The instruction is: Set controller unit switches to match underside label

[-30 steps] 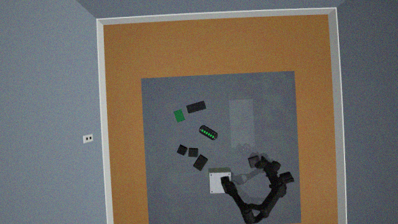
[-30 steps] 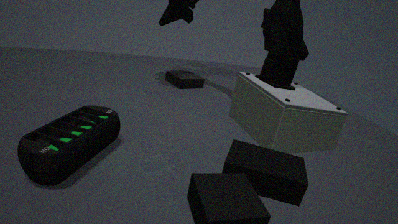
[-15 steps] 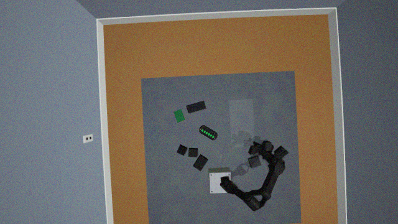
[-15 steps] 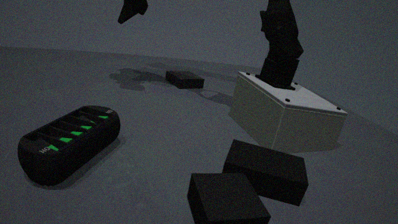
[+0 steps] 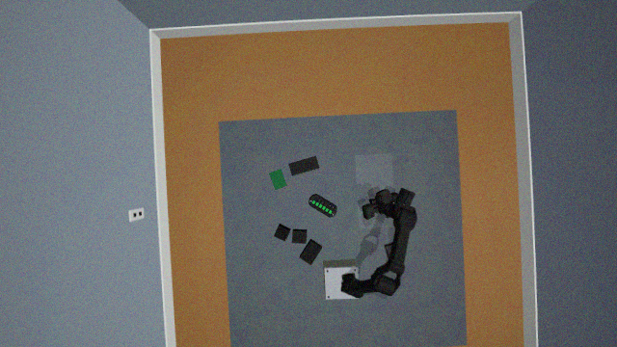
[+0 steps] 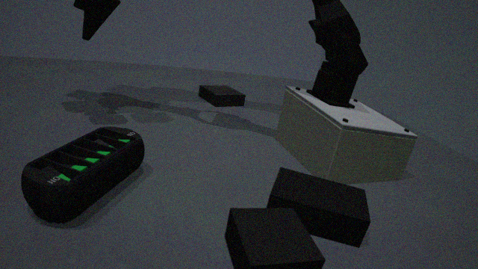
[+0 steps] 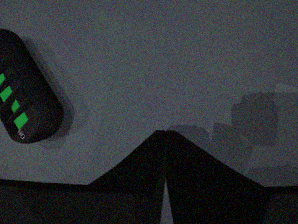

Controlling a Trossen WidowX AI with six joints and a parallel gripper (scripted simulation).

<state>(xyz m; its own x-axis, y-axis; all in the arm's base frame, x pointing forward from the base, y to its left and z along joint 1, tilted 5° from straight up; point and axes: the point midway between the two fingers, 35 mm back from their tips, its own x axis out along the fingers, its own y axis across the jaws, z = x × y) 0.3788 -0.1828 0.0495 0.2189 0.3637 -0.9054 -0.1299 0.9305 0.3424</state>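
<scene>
So the gripper (image 5: pixel 368 211) (image 6: pixel 87 38) (image 7: pixel 164 140) is clenched on nothing. The controller unit (image 5: pixel 322 205) (image 6: pixel 84 173) (image 7: pixel 35 95) is seen upright on the counter (image 5: pixel 270 308) (image 6: pixel 179 224) (image 7: pixel 125 60), lower left in the exterior view. Probably light, stiff, maybe slippery at its rounded ends; best pinched across the long sides, rockers left untouched.

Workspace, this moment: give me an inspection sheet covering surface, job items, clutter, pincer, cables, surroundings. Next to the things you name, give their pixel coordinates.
Surface: grey bench top (image 5: pixel 270 308) (image 6: pixel 179 239), no spill seen.
Job's things: controller unit (image 5: pixel 314 196) (image 6: pixel 86 194) (image 7: pixel 42 95) on its base, switches up, green showing; underside label hidden.
Clutter: green block (image 5: pixel 278 179); dark blocks, including one (image 5: pixel 310 252) (image 6: pixel 321 198) near the white-topped pedestal (image 5: pixel 333 294) (image 6: pixel 367 127).
Pincer: closed pincer (image 7: pixel 164 140), empty, off the unit.
Cables: nothing seen.
Surroundings: orange floor (image 5: pixel 337 72), pale skirting (image 5: pixel 155 120), blue-grey walls (image 5: pixel 72 120), wall socket (image 5: pixel 131 216).
</scene>
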